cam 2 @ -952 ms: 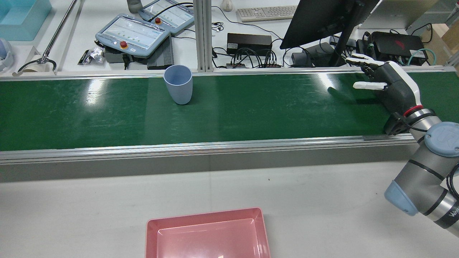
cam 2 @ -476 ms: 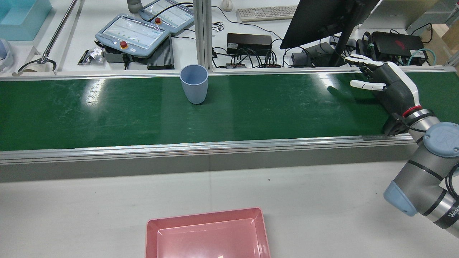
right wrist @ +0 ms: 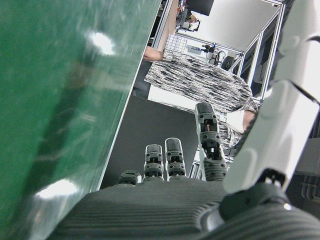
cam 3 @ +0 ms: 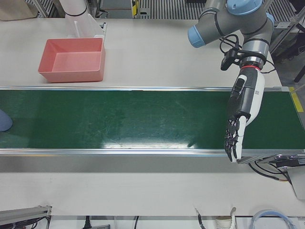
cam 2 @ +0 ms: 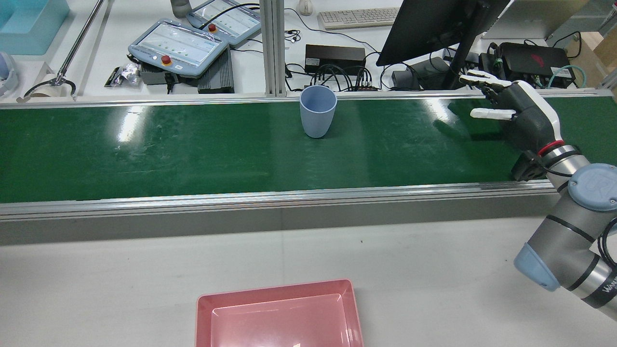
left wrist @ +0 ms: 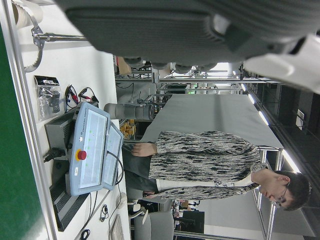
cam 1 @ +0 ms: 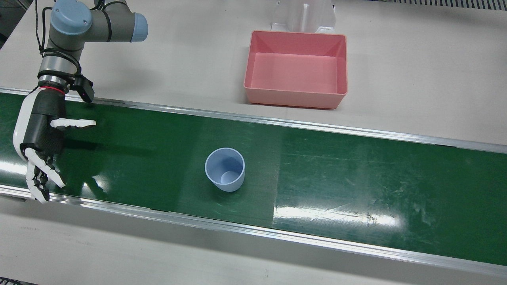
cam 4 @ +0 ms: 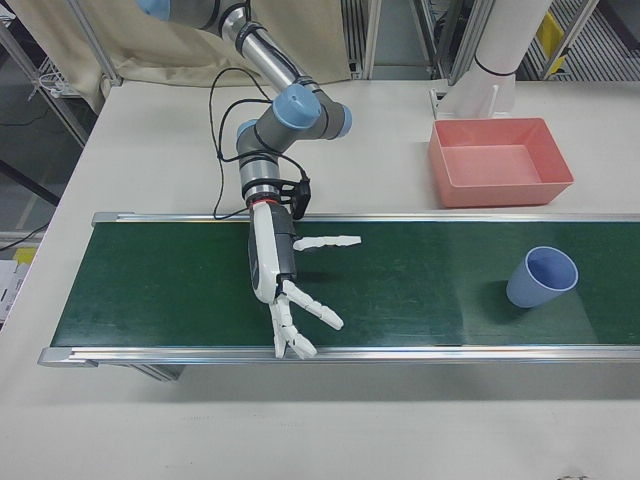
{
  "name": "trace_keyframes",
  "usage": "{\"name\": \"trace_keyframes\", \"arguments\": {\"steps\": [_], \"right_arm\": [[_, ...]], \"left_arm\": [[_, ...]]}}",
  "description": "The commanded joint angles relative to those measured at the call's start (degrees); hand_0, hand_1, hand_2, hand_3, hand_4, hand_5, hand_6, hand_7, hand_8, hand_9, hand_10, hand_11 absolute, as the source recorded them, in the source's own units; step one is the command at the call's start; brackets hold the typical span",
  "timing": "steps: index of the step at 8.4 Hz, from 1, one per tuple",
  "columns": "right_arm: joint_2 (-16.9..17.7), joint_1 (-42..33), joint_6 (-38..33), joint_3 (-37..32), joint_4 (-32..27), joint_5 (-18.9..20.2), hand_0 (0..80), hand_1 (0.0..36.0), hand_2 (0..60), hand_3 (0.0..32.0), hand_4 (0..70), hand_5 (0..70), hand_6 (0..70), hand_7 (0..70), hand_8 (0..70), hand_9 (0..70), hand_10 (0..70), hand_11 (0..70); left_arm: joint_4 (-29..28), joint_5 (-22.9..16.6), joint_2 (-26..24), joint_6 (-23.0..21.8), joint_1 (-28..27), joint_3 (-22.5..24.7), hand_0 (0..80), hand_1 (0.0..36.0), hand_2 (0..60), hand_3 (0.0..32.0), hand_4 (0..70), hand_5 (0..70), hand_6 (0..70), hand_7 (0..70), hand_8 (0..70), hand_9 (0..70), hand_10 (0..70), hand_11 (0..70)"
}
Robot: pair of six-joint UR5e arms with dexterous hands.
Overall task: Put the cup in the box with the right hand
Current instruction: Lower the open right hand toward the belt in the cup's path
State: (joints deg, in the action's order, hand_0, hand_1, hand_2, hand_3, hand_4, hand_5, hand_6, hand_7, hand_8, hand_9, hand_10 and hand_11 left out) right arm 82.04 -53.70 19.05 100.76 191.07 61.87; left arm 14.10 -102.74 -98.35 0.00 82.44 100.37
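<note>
A light blue cup (cam 2: 317,112) stands upright on the green conveyor belt (cam 2: 144,154), near its far edge. It also shows in the front view (cam 1: 224,169), the right-front view (cam 4: 541,277) and at the left edge of the left-front view (cam 3: 2,121). My right hand (cam 2: 523,113) is open and empty over the belt, well to the right of the cup; it shows too in the front view (cam 1: 39,134) and right-front view (cam 4: 275,265). The pink box (cam 2: 274,289) sits empty on the white table. My left hand (cam 3: 244,102) is open over the belt's other end.
Beyond the belt's far rail are teach pendants (cam 2: 178,46), a monitor (cam 2: 434,24), cables and a keyboard. A vertical aluminium post (cam 2: 272,48) stands just behind the cup. The box also shows in the front view (cam 1: 295,99).
The cup has travelled to the right along the belt, toward my right hand. The right hand has shifted slightly toward the cup and stays open.
</note>
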Motion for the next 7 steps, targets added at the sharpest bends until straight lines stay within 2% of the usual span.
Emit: {"name": "trace_keyframes", "arguments": {"steps": [1, 3, 4, 5, 6, 7], "right_arm": [[-0.1, 0.4, 0.1, 0.2, 0.0, 0.0, 47.1, 10.1, 7.2, 0.0, 21.2, 3.7, 5.8, 24.3, 7.3, 15.8, 1.0, 2.5], [-0.1, 0.7, 0.2, 0.2, 0.1, 0.0, 48.1, 8.4, 0.1, 0.0, 23.5, 3.7, 5.7, 24.0, 7.2, 15.6, 0.5, 1.9], [-0.2, 0.8, 0.5, 0.2, 0.0, 0.0, 48.1, 8.4, 0.0, 0.0, 22.9, 3.8, 5.7, 24.0, 7.3, 15.7, 0.4, 1.8], [-0.1, 1.0, 0.5, 0.2, 0.1, 0.0, 47.2, 10.3, 7.3, 0.0, 20.9, 3.8, 5.7, 24.1, 7.3, 15.7, 0.4, 1.7], [-0.1, 1.0, 0.6, 0.2, 0.1, 0.0, 48.2, 8.5, 0.5, 0.0, 24.2, 3.7, 5.7, 24.4, 7.3, 15.7, 0.4, 1.7], [-0.2, 1.0, 0.8, 0.1, 0.0, 0.0, 47.6, 9.3, 4.2, 0.0, 23.0, 3.7, 5.7, 24.4, 7.3, 15.8, 0.5, 1.8]], "left_arm": [[0.1, 0.0, 0.0, 0.0, 0.0, 0.0, 0.0, 0.0, 0.0, 0.0, 0.0, 0.0, 0.0, 0.0, 0.0, 0.0, 0.0, 0.0], [0.1, 0.0, 0.0, 0.0, 0.0, 0.0, 0.0, 0.0, 0.0, 0.0, 0.0, 0.0, 0.0, 0.0, 0.0, 0.0, 0.0, 0.0], [0.1, 0.0, 0.0, 0.0, 0.0, 0.0, 0.0, 0.0, 0.0, 0.0, 0.0, 0.0, 0.0, 0.0, 0.0, 0.0, 0.0, 0.0], [0.1, 0.0, 0.0, 0.0, 0.0, 0.0, 0.0, 0.0, 0.0, 0.0, 0.0, 0.0, 0.0, 0.0, 0.0, 0.0, 0.0, 0.0], [0.1, 0.0, 0.0, 0.0, 0.0, 0.0, 0.0, 0.0, 0.0, 0.0, 0.0, 0.0, 0.0, 0.0, 0.0, 0.0, 0.0, 0.0], [0.0, 0.0, 0.0, 0.0, 0.0, 0.0, 0.0, 0.0, 0.0, 0.0, 0.0, 0.0, 0.0, 0.0, 0.0, 0.0, 0.0, 0.0]]}}
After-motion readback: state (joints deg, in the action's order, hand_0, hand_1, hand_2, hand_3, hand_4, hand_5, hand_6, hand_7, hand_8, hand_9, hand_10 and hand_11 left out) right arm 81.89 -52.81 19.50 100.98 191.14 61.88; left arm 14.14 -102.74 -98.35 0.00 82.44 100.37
